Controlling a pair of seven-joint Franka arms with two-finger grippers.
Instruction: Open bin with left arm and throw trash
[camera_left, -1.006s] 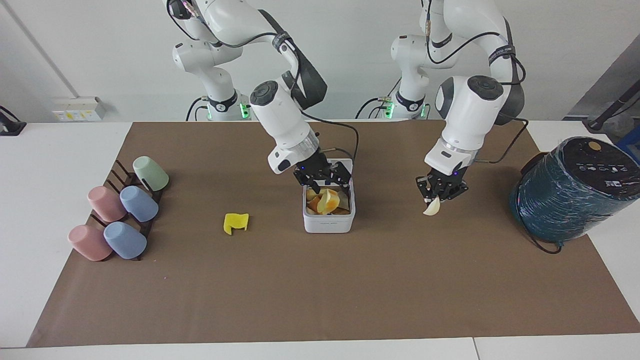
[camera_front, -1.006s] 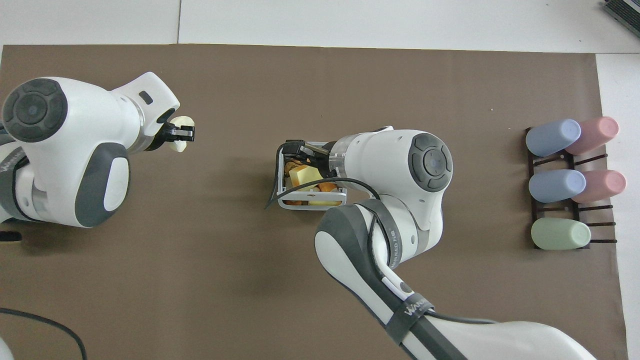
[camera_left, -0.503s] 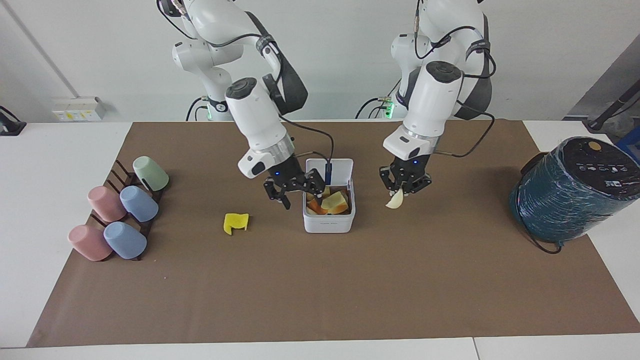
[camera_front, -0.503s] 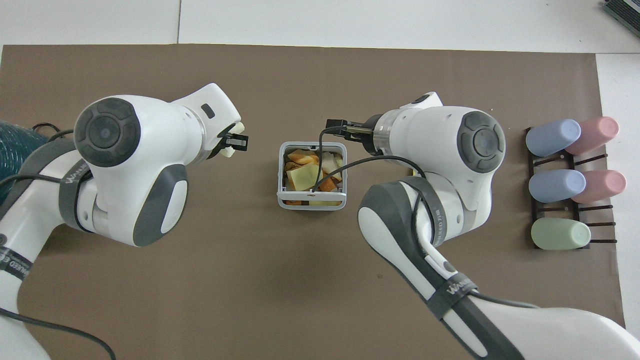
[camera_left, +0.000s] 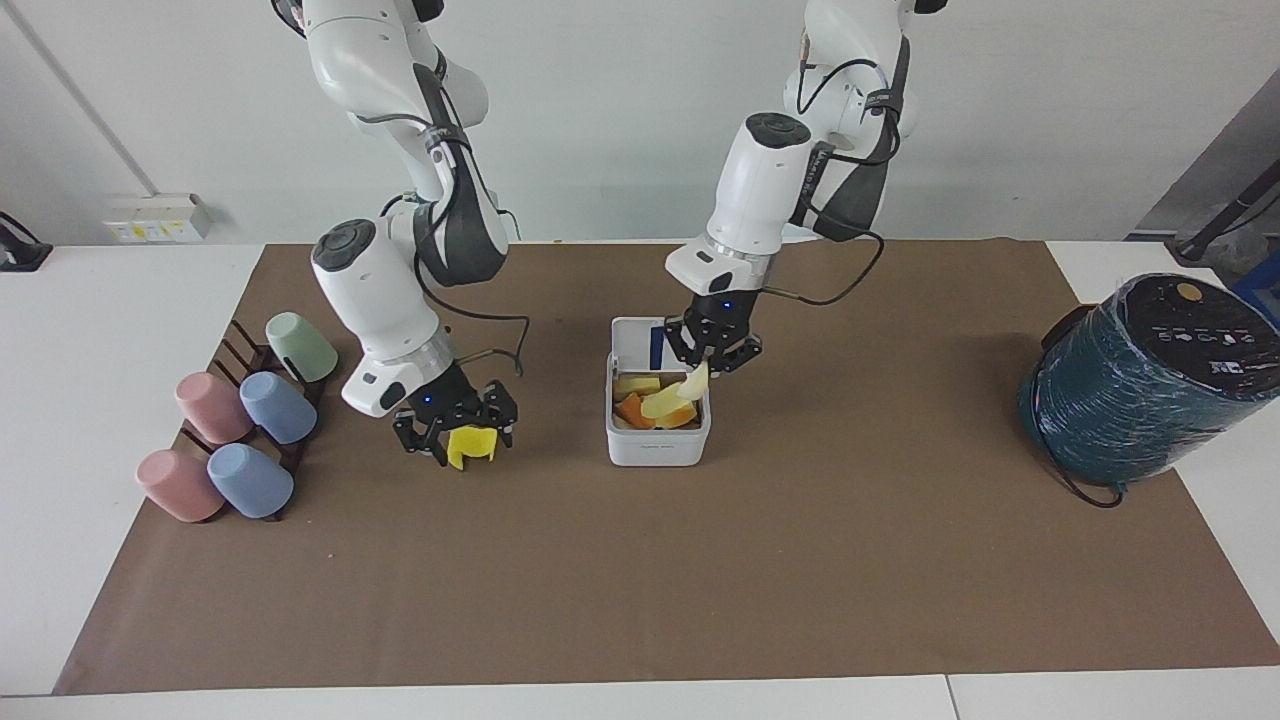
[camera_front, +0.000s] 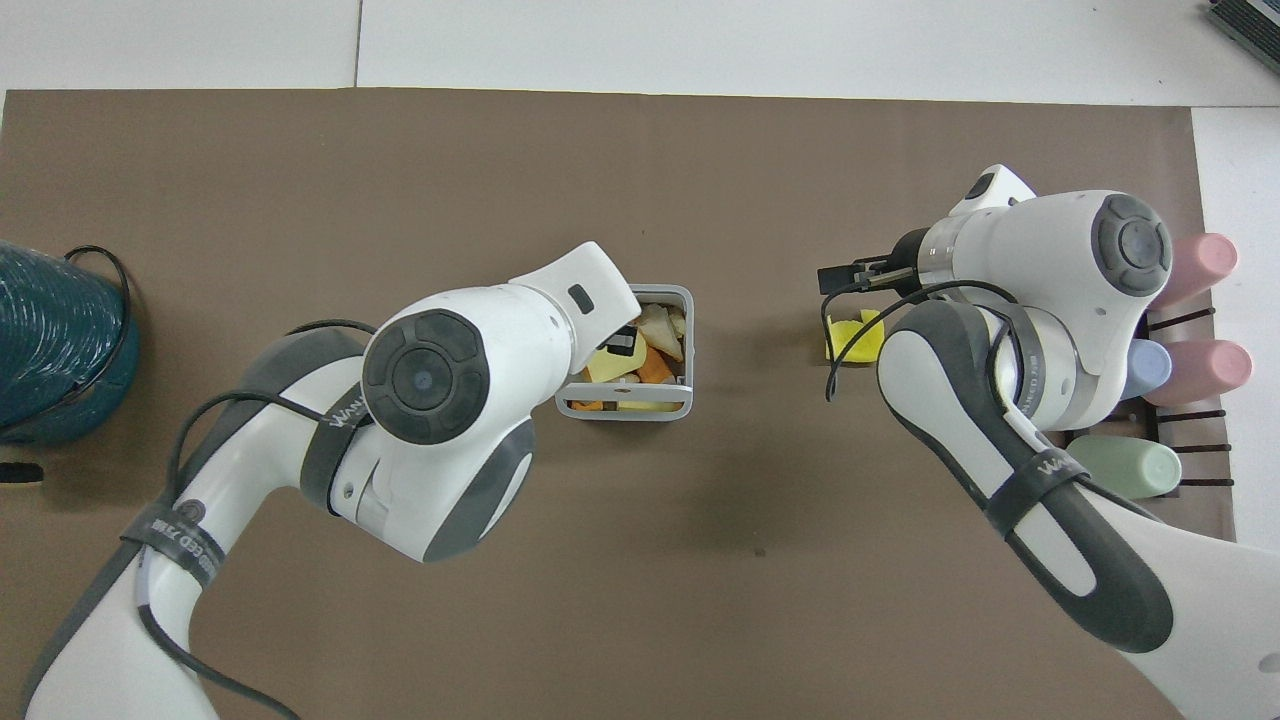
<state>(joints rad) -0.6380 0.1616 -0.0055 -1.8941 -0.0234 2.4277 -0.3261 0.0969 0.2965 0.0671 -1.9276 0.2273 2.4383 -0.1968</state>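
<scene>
The white bin (camera_left: 657, 447) stands mid-table with its lid (camera_left: 630, 340) up on the side nearer the robots. It holds several orange and yellow scraps, among them an orange chunk (camera_left: 633, 410). My left gripper (camera_left: 712, 357) is shut on the cream-white wedge (camera_left: 694, 383) and holds it over the bin's edge toward the left arm's end. My right gripper (camera_left: 455, 432) is open and low over the bright yellow wavy piece (camera_left: 471, 446), which lies on the mat toward the right arm's end. In the overhead view the left arm covers part of the bin (camera_front: 625, 409), and the yellow piece (camera_front: 850, 337) shows beside the right arm.
A dark rack with several pastel cups (camera_left: 240, 430) lies at the right arm's end of the mat. A big dark teal wrapped cylinder (camera_left: 1140, 380) with a black cable stands at the left arm's end. A brown mat (camera_left: 640, 580) covers the table.
My left gripper carried the cream wedge from the cylinder's side to over the bin. My right gripper left the bin and moved down over the yellow wavy piece.
</scene>
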